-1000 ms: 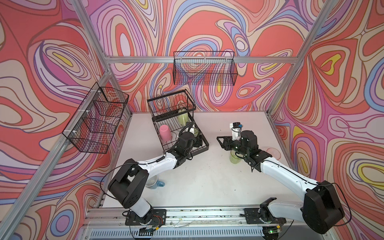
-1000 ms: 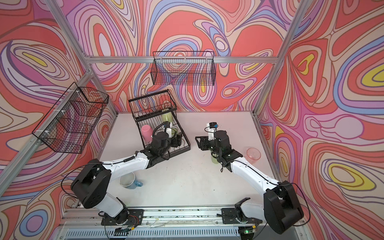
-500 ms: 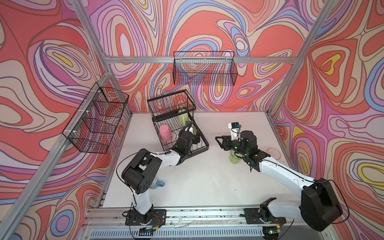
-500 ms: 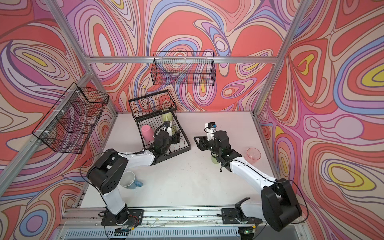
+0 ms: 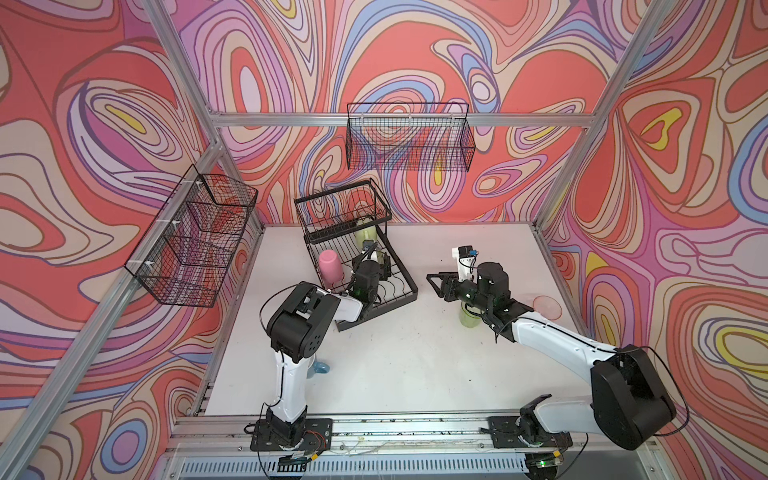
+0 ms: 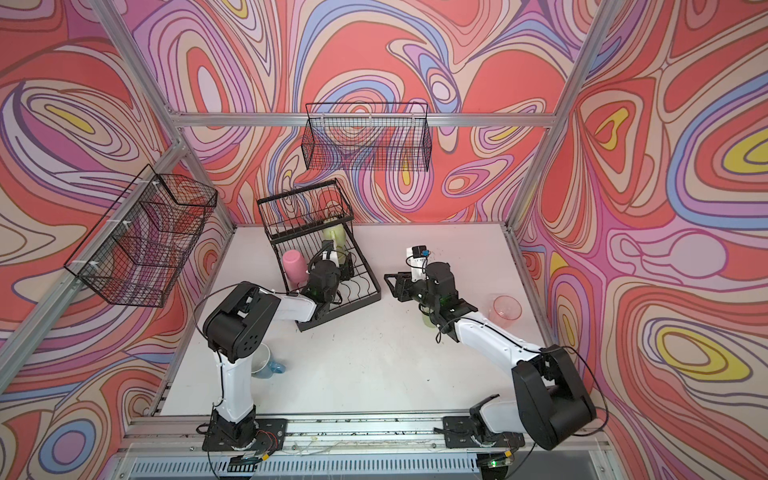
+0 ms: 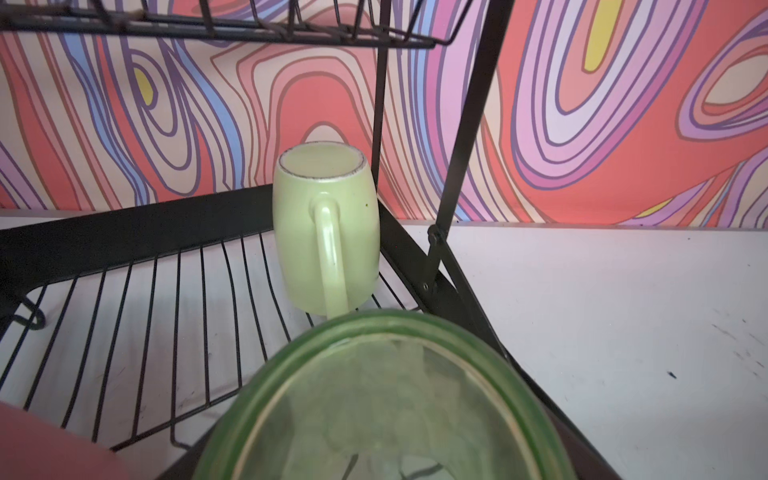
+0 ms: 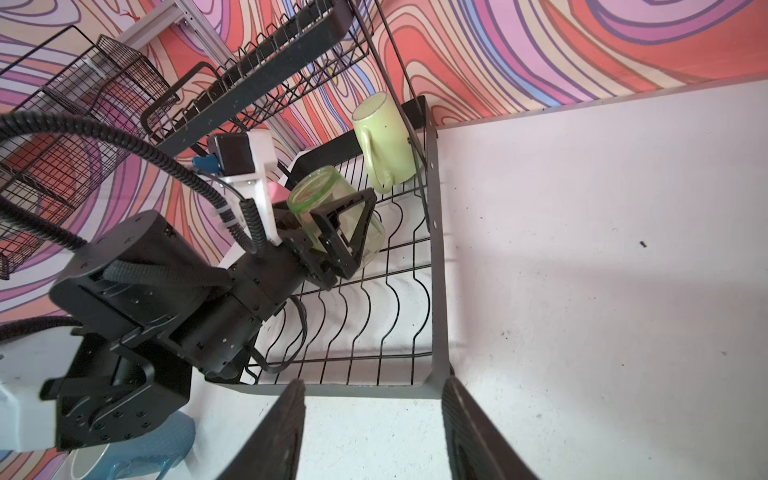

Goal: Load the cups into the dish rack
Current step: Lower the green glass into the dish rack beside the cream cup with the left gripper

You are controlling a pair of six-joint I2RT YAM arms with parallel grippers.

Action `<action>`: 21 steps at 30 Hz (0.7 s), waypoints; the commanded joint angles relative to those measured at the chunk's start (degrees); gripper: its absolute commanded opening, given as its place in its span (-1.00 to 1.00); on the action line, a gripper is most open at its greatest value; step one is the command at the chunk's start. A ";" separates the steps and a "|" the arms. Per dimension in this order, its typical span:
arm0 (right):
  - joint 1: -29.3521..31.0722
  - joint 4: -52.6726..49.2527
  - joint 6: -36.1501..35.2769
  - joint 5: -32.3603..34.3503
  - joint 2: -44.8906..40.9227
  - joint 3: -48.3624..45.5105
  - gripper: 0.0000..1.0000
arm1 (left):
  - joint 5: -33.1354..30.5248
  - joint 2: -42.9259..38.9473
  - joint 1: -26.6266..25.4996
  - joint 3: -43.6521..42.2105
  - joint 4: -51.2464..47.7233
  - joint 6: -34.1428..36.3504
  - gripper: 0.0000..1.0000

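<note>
Left gripper (image 8: pixel 340 224) grasps the green tumbler (image 8: pixel 316 195); level it onto the dish rack (image 8: pixel 436 291) wires before releasing; right gripper (image 5: pixel 437 285) gapes empty.

Green mug (image 7: pixel 324 232) inverted on rack tray (image 7: pixel 124 237); clear green tumbler (image 7: pixel 386 399) fills foreground.

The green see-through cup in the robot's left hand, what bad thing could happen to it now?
1. The green cup looks tilted in the left hand over the dish rack; let go now, it might roll on the wavy wires.
2. The pale green mug stands close behind it; pushed further, the cup could bump it.
</note>
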 commanded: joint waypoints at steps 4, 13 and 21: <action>-0.15 3.02 -0.40 -1.66 1.80 -0.60 0.11 | -0.68 3.89 1.29 3.99 5.19 0.26 0.52; -0.11 3.61 -0.91 -1.48 2.06 -1.06 0.13 | 0.15 7.87 3.04 8.36 4.90 -1.30 0.52; -0.16 4.05 -1.19 -1.13 2.48 -1.56 0.13 | 1.57 10.36 4.23 13.89 0.55 -2.33 0.61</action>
